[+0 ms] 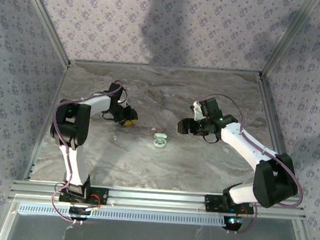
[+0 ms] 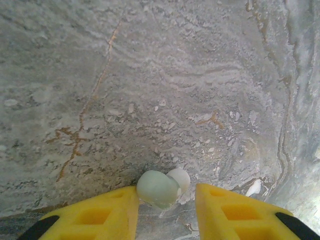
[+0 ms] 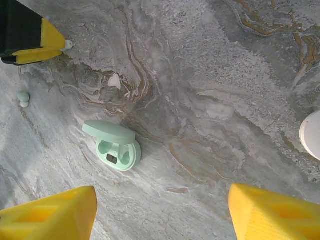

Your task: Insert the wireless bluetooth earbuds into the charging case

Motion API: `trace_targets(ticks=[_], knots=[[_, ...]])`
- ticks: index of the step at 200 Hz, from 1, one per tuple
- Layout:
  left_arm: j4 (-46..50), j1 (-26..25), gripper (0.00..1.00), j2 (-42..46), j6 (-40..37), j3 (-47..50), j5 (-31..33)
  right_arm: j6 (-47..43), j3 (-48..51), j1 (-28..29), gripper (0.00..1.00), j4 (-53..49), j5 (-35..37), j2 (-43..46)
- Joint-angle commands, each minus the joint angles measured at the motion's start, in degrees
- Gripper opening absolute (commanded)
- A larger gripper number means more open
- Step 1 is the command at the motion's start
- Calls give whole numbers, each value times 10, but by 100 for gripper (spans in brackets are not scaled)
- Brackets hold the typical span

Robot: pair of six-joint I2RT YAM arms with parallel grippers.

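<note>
In the left wrist view a small mint and white earbud lies on the marble between the yellow fingers of my left gripper. The left finger touches it, while a gap separates it from the right finger. A second earbud lies loose on the table at the left of the right wrist view. The mint charging case sits mid-table with its lid up and both sockets empty. My right gripper hovers open to the right of the case, holding nothing. My left gripper is low to the case's left.
A white rounded object sits at the right edge of the right wrist view. Patterned walls enclose the marble table on three sides, with the metal rail and arm bases along its near edge.
</note>
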State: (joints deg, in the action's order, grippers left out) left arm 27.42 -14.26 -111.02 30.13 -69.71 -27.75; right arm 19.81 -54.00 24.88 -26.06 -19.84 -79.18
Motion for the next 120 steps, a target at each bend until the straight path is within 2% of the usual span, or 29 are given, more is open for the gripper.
trace_targets(ticks=[1,120], knots=[[-14,5,34,-17,4,-19,3,-13,8,-1,72,-2,-9,0],[-14,7,29,-39,1,-39,-2,-12,13,-3,72,1,-10,0]])
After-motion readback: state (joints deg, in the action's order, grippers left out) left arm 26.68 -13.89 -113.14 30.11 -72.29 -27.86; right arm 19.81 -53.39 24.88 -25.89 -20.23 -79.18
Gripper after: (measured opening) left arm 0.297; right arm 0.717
